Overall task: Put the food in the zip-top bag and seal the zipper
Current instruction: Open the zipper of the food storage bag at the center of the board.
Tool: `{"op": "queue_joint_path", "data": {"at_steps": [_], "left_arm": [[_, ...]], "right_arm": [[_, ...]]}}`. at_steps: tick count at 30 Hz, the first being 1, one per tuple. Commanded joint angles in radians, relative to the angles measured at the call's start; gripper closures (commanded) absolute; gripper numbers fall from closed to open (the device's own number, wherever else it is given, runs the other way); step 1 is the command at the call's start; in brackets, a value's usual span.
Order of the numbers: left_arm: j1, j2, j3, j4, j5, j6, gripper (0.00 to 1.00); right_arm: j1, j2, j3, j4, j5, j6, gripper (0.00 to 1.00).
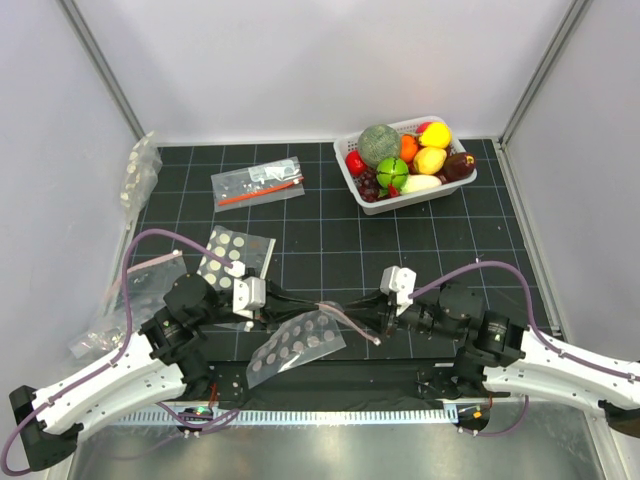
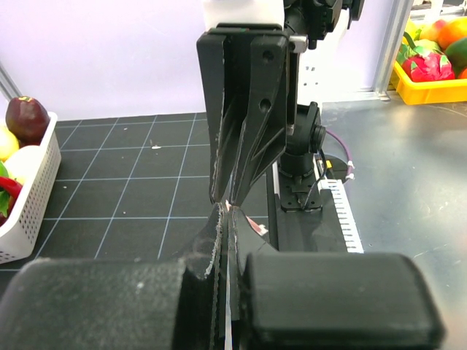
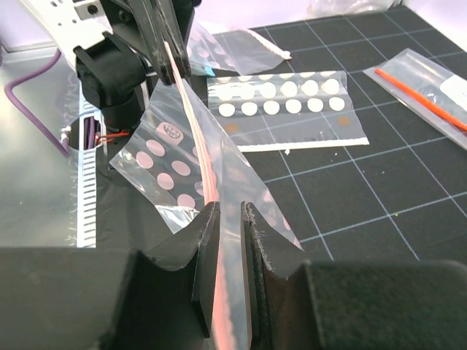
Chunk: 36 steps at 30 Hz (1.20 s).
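The zip-top bag [image 1: 295, 345] hangs low over the table's near edge, clear with white dots. Its pink zipper [image 1: 350, 322] is stretched between my two grippers. The left gripper [image 1: 318, 305] is shut on the strip's left end, with the thin edge pinched in its jaws [image 2: 228, 211]. The right gripper [image 1: 352, 312] faces it; its jaws [image 3: 230, 219] stand a narrow gap apart with the zipper [image 3: 197, 138] and clear film running loosely between them. All the food [image 1: 405, 160] on the table lies in the white basket [image 1: 470, 178] at the far right; none shows inside the bag [image 3: 168, 175].
A second dotted bag [image 1: 235, 253] lies flat beyond the left gripper. A clear bag with an orange-red stick [image 1: 258, 183] lies farther back, and more bags [image 1: 130, 290] sit by the left wall. The left wrist view shows a yellow bin [image 2: 438, 65] of fruit off the table.
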Motion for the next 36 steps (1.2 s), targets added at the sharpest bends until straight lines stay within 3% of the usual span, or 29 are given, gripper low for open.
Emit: {"op": "queue_joint_path", "data": {"at_steps": [1,29,32,34,36], "left_arm": [[-0.004,-0.004,0.014,0.027,0.014,-0.005,1.0],[-0.004,-0.007,0.013,0.044,0.046,-0.013,1.0],[-0.004,-0.006,0.011,0.045,0.046,-0.014,1.0],[-0.004,-0.009,0.01,0.048,0.048,-0.017,1.0],[-0.004,-0.007,0.007,0.051,0.025,-0.02,1.0]], "right_arm": [[0.004,-0.017,0.006,0.048,-0.022,-0.007,0.75],[0.003,0.075,0.038,0.024,0.047,-0.004,0.81],[0.006,0.112,0.052,0.018,0.029,-0.009,0.85],[0.004,0.136,0.064,0.011,0.02,-0.007,0.99],[0.004,0.145,0.069,0.008,0.014,-0.004,0.99]]}}
